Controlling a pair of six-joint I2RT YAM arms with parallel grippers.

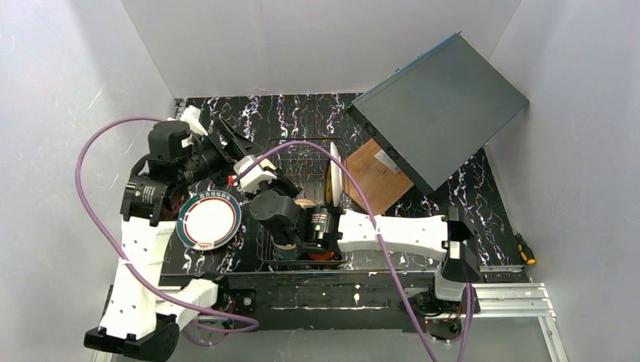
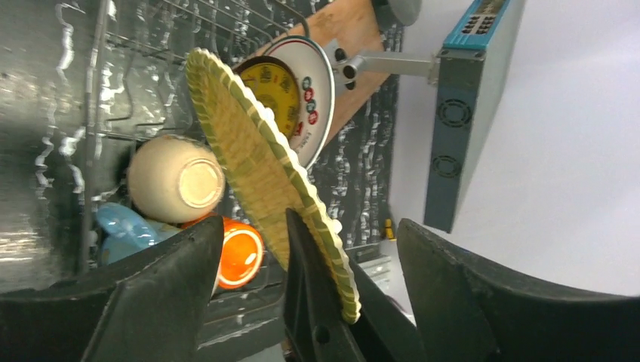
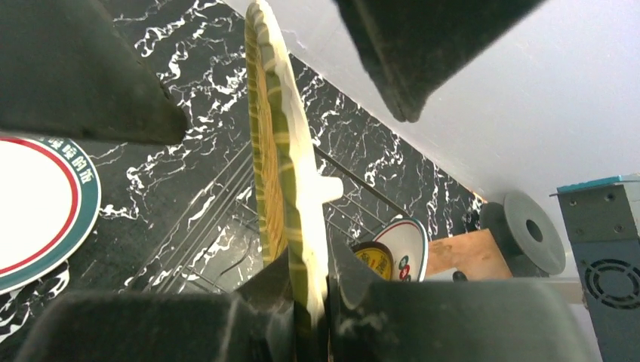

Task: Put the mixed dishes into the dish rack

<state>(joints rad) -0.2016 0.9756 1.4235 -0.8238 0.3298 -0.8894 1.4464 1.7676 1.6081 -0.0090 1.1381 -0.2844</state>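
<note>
The scalloped yellow-green plate [image 2: 256,166] is held on edge in the air above the dish rack [image 1: 302,154]. Its rim is clamped between the closed fingers of the right gripper [image 3: 308,264]. The plate is clear of the rack wires. The left gripper [image 2: 309,226] is spread wide, with one finger on each side of the plate and neither touching it. Behind the plate, the rack holds the white plate and a dark-rimmed yellow dish [image 2: 313,98] upright, the white-and-tan bowl [image 2: 177,181] on its side, the orange mug [image 2: 241,256] and the blue mug [image 2: 124,226]. The teal-rimmed white plate [image 1: 210,220] lies flat on the table just left of the rack. Both wrist views show the held plate; the top view hides it under the two wrists. A wooden board [image 1: 377,177] and a slanted grey panel [image 1: 438,105] sit to the right of the rack. The table [image 1: 302,113] has a black marble pattern and is enclosed by white walls [image 1: 302,45].
</note>
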